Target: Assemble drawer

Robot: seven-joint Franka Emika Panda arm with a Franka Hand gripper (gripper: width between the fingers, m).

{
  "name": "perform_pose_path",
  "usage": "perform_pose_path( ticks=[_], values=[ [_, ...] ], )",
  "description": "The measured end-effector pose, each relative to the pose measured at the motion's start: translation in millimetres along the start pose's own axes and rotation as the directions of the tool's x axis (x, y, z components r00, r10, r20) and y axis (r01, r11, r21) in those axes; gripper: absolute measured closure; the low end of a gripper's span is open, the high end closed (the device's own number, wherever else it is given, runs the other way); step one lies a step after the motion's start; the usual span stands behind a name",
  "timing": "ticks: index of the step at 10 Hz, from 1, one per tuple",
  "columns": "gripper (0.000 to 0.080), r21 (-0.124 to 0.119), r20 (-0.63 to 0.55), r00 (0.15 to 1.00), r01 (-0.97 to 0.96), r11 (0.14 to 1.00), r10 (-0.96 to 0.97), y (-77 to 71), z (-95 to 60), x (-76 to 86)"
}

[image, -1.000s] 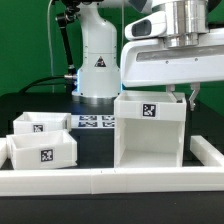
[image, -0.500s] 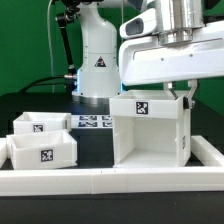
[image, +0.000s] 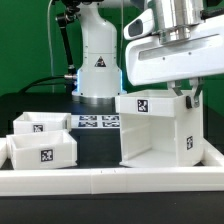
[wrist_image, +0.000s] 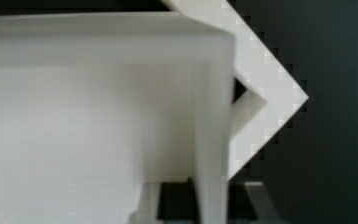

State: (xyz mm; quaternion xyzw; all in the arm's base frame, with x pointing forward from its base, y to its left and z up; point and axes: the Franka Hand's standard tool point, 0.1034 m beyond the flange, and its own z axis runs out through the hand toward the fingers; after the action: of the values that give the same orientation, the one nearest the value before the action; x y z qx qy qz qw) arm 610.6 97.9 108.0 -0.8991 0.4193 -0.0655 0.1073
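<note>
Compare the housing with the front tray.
The housing stands tall, while the front tray is low and shallow. The housing opens toward the camera, and the front tray opens upward. The gripper straddles the housing's right side wall, but nothing touches the front tray. Both are white plastic and carry a square black-and-white tag.
</note>
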Motion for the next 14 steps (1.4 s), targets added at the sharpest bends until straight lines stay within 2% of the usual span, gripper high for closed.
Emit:
perform_pose_path(
  ticks=[3, 6, 9, 12, 14],
  values=[
    [0.0757, 0.009, 0.002, 0.99, -0.143, 0.99, 0.143, -0.1, 0.5, 9.0],
    [0.0755, 0.021, 0.016, 0.961, -0.277, 0.961, 0.276, -2.9, -1.0, 7.0],
    [0.0755, 0.035, 0.041, 0.889, -0.457, 0.889, 0.456, -7.7, 0.5, 14.1],
    [0.0755, 0.032, 0.072, 0.798, -0.601, 0.798, 0.598, -16.4, 4.2, 18.9],
    [0.0755, 0.033, 0.073, 0.799, -0.6, 0.799, 0.597, -18.0, 5.6, 20.0]
  ],
)
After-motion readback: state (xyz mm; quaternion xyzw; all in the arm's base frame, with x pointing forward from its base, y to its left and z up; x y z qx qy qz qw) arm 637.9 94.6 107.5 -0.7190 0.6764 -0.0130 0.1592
